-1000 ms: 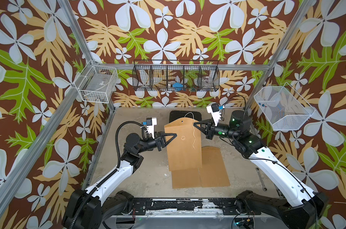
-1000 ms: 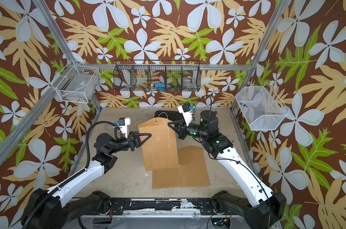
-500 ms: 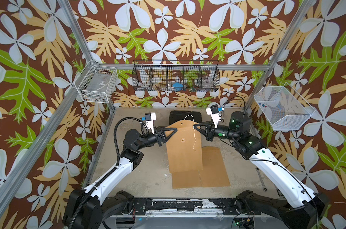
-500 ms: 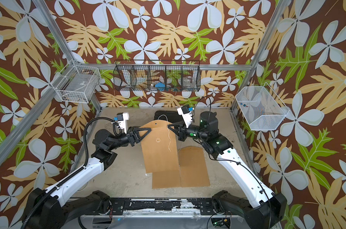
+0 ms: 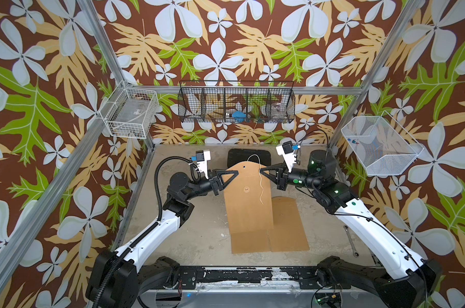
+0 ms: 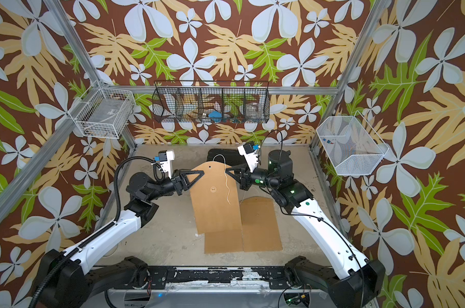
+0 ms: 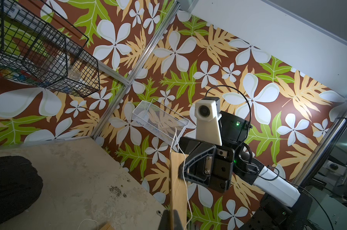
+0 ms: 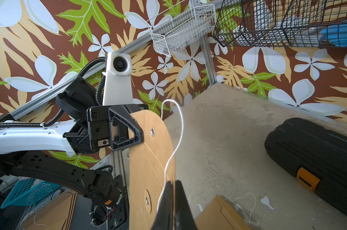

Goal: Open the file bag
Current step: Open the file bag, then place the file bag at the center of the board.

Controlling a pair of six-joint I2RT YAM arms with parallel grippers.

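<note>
The file bag (image 5: 248, 208) (image 6: 215, 210) is a brown paper envelope held up above the table between both arms, rounded flap uppermost. A loose white string (image 5: 261, 186) (image 8: 178, 139) hangs down its front. My left gripper (image 5: 236, 173) (image 6: 202, 172) (image 7: 173, 217) is shut on the flap's left edge. My right gripper (image 5: 262, 170) (image 6: 227, 168) (image 8: 173, 185) is shut on the right edge, beside the string. The left wrist view shows the bag (image 7: 177, 179) edge-on. The right wrist view shows its front (image 8: 148, 159) with the round clasp discs.
Two more brown envelopes (image 5: 288, 226) (image 5: 250, 241) lie flat on the table under and in front of the hanging bag. A black case (image 5: 235, 156) (image 8: 318, 159) lies at the back. Wire baskets hang on the back wall (image 5: 236, 101), left (image 5: 130, 114) and right (image 5: 380, 144).
My left gripper moved up the bag's left edge to the flap, opened slightly and shut again. The bag shifted only slightly. The right gripper barely moved.
</note>
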